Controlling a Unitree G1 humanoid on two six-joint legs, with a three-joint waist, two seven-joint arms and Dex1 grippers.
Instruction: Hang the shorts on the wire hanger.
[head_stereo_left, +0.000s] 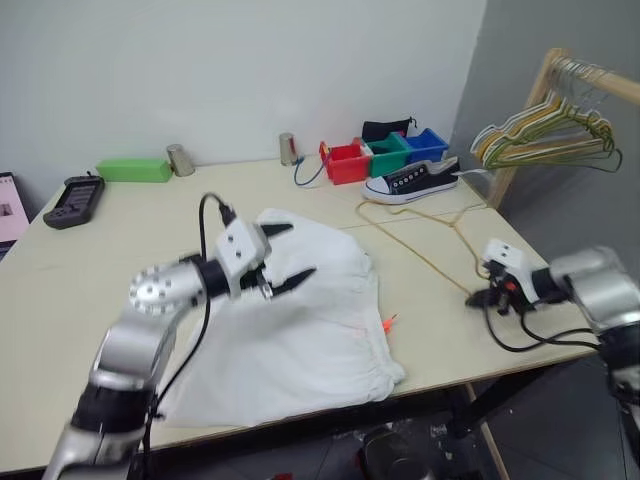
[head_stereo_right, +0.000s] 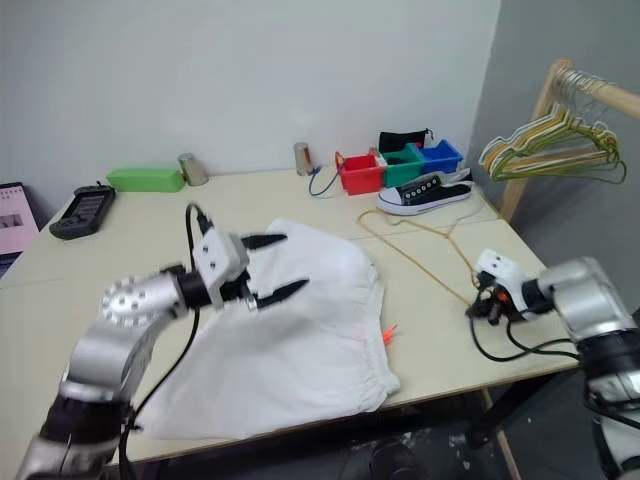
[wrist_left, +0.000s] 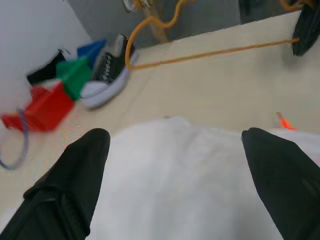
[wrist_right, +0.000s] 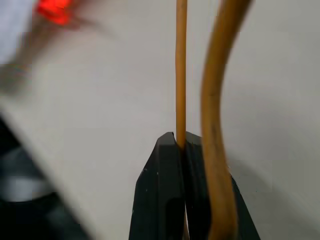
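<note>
My left gripper (head_stereo_left: 290, 258) hovers over the white shorts (head_stereo_left: 300, 330) with its two black fingers spread wide and nothing between them; in my left wrist view the cloth lies just below and ahead of the fingertips (wrist_left: 90, 150), not touching them as far as I can tell. The shorts lie flat on the table (head_stereo_left: 90, 290), the gathered waistband toward my right arm and the small orange-red drawstring (head_stereo_left: 388, 323) poking out on that side.

My right gripper (head_stereo_left: 487, 297) is pinched shut on the wire hanger (head_stereo_right: 420, 250). In the right wrist view a thin tan wire runs straight out from between my closed fingers (wrist_right: 165, 190), with a second, thicker-looking strand beside it. The rest of the hanger stretches away from this gripper across the tabletop toward the black-and-white sneaker (head_stereo_left: 410, 182), and its far end is hard to trace.

So I judge the task barely begun: the hanger is in hand, but no part of the shorts is over or through it, and the two are well apart. What is left is to take up the shorts, bring hanger and cloth together, and drape them over the wire.
</note>
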